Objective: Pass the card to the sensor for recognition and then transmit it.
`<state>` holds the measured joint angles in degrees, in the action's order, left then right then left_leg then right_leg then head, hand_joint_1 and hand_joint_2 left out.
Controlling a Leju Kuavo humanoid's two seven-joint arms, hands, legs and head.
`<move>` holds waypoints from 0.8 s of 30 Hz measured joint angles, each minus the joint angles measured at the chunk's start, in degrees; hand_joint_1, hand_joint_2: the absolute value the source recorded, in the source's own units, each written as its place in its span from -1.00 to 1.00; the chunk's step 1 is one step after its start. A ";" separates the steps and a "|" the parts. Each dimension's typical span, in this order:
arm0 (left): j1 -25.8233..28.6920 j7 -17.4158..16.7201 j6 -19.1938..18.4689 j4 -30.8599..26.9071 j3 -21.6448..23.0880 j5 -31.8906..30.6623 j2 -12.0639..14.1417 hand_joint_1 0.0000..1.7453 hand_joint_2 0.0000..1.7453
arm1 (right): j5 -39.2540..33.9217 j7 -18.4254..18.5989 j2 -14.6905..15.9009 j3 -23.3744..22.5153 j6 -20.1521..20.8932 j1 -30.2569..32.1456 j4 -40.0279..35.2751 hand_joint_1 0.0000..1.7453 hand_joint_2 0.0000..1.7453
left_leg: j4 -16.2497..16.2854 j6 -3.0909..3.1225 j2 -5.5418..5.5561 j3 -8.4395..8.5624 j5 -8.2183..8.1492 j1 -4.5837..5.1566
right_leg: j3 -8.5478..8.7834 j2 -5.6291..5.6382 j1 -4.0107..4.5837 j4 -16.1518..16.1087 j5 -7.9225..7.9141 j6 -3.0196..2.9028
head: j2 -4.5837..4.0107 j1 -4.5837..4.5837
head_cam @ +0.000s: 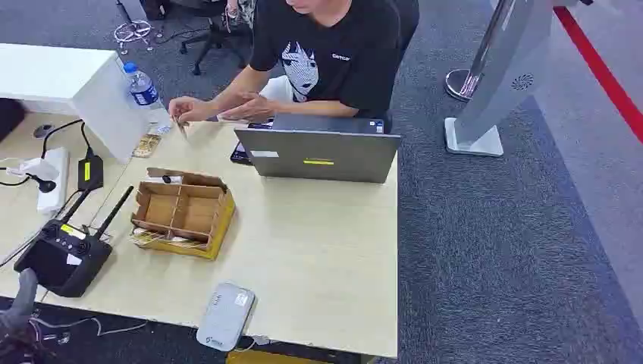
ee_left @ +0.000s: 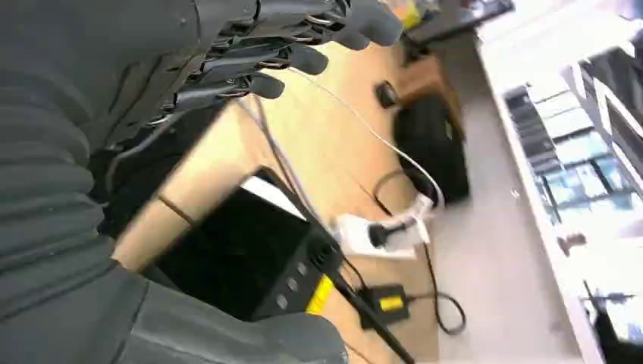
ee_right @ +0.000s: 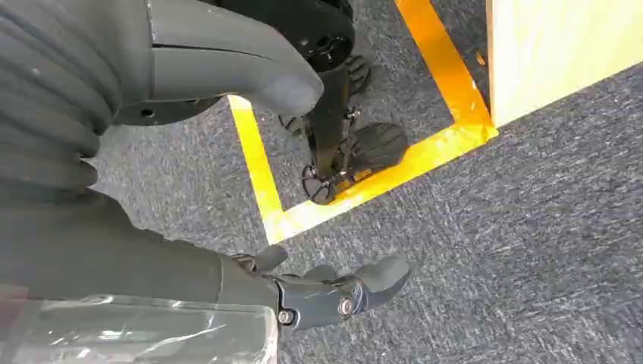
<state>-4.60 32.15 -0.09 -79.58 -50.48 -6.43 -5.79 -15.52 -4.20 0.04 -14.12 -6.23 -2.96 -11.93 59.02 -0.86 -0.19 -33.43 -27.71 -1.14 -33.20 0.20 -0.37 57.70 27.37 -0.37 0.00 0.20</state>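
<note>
Well, both hands are free at this moment. Your left robot hand (ee_left: 189,68) hangs low over the near-left corner of the surface (head_cam: 318,250), its fingers (ee_left: 303,57) stretched and apart, with nothing between them. Just under and beyond it is a black controller (head_cam: 64,258) with antennas. Your right robot hand (ee_right: 136,258) hangs beside the body over the carpet, thumb and fingers apart, also holding nothing.

The card (head_cam: 181,126) seems to be the small flat thing that the person's hand (head_cam: 193,110) holds at the far edge of the surface, well beyond your left robot hand and a little to its right. It is too small to be sure. Some thin card-like things (head_cam: 148,237) also lie against the near side of the cardboard box (head_cam: 182,212), much nearer to that hand. The grey flat device (head_cam: 225,315) at the near edge, to the right of the left robot hand, is probably the sensor.

I judge the card to be very light, thin and stiff, with a smooth face that slips easily. It will not break, but it can bend or slide out if the pinch is weak. Take it between thumb and finger on one short end, so most of its face stays free for the sensor. If it lies flat, lifting an edge will be the hard part; taking it from the person's hand should be easier.
</note>
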 joint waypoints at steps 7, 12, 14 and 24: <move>-1.15 -2.58 2.45 -5.05 9.27 -11.50 1.84 -1.00 1.00 | 0.11 0.17 0.00 -0.83 0.02 -0.03 0.04 -1.00 1.00 | 0.01 0.00 -0.01 0.00 0.00 0.00 | -0.01 0.01 0.00 0.00 -0.01 -0.01 | 0.00 0.00; -1.85 -4.43 4.17 -8.10 15.57 -19.09 3.39 -1.00 1.00 | 0.90 0.39 0.00 -1.11 0.11 -0.05 0.07 -1.00 1.00 | 0.02 0.00 -0.01 0.00 0.00 0.00 | -0.02 0.02 0.00 0.00 -0.01 -0.01 | 0.00 0.00; -2.39 -5.16 4.74 -9.00 18.06 -22.24 4.08 -1.00 1.00 | 1.01 0.42 0.00 -1.14 0.17 -0.05 0.11 -1.00 1.00 | 0.03 0.00 0.00 0.00 0.00 0.00 | -0.02 0.01 0.00 0.00 -0.01 -0.01 | 0.00 0.02; -8.98 -10.25 7.15 -9.68 30.29 -38.27 8.09 -1.00 1.00 | 2.19 0.61 0.00 -1.22 0.35 -0.22 0.31 -1.00 1.00 | 0.05 0.00 -0.01 0.00 0.06 0.00 | -0.02 0.02 0.00 0.00 -0.06 -0.02 | 0.00 -0.02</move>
<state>-13.58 21.90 7.06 -89.26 -20.19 -44.70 2.30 -13.33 -3.58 0.04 -15.34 -5.88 -3.18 -11.63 59.07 -0.86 -0.20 -33.43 -27.65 -1.13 -33.22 0.22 -0.37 57.70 27.31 -0.39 0.00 0.17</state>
